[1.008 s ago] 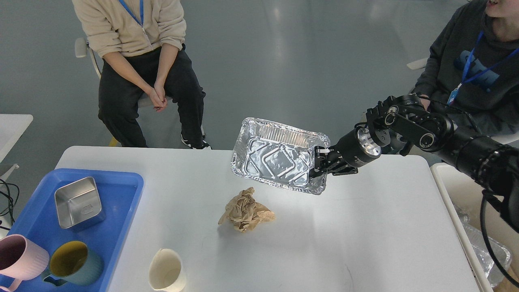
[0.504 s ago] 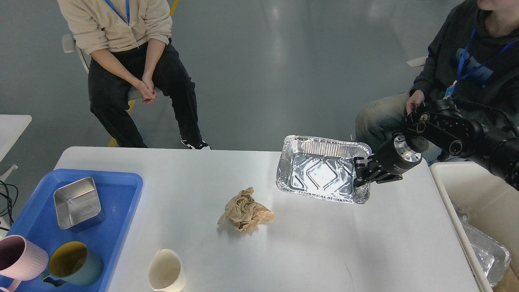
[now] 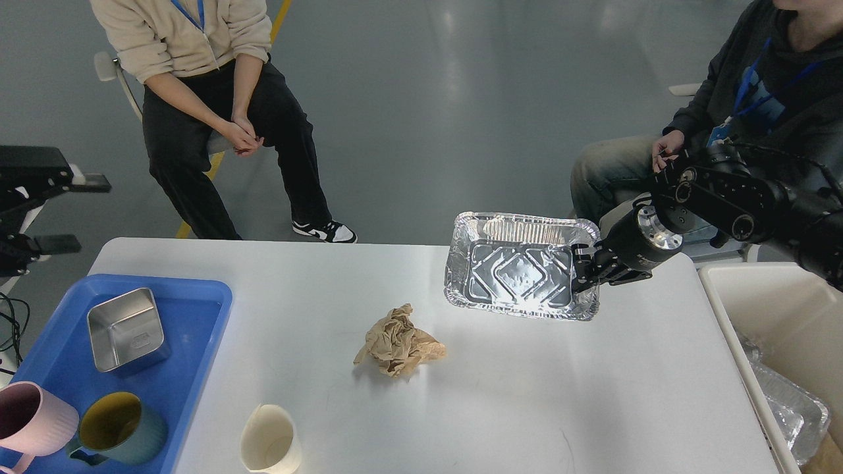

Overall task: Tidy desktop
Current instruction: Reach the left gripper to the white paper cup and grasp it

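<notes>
The desktop [image 3: 527, 395] fills the lower middle of the head view, a wide white surface with rounded far corners. The right gripper [image 3: 582, 271] is clamped on the right rim of a foil tray [image 3: 520, 266] and holds it above the far right part of the desktop, tilted so that its embossed inside faces the camera. The black right arm [image 3: 724, 197] runs in from the right edge. The left gripper is partly in view at the left edge, open. Near the middle of the desktop lies a crumpled brown paper [image 3: 398, 341], apart from the foil tray and nearer the camera. At the near edge stands a paper cup [image 3: 270, 440], cream-coloured and open at the top. On the left end rests a blue tray [image 3: 197, 329]; inside it sit a square steel container [image 3: 126, 328], a green mug [image 3: 122, 428] with a yellow inside, and a pink mug [image 3: 33, 421] partly cut off by the picture's edge. At the right, beside the desktop, a cream bin [image 3: 777, 316] holds more foil [image 3: 790, 408]. Two people sit beyond the far edge: one in a beige top [image 3: 197, 39] at the left, one in a dark hoodie [image 3: 764, 92] at the right.
</notes>
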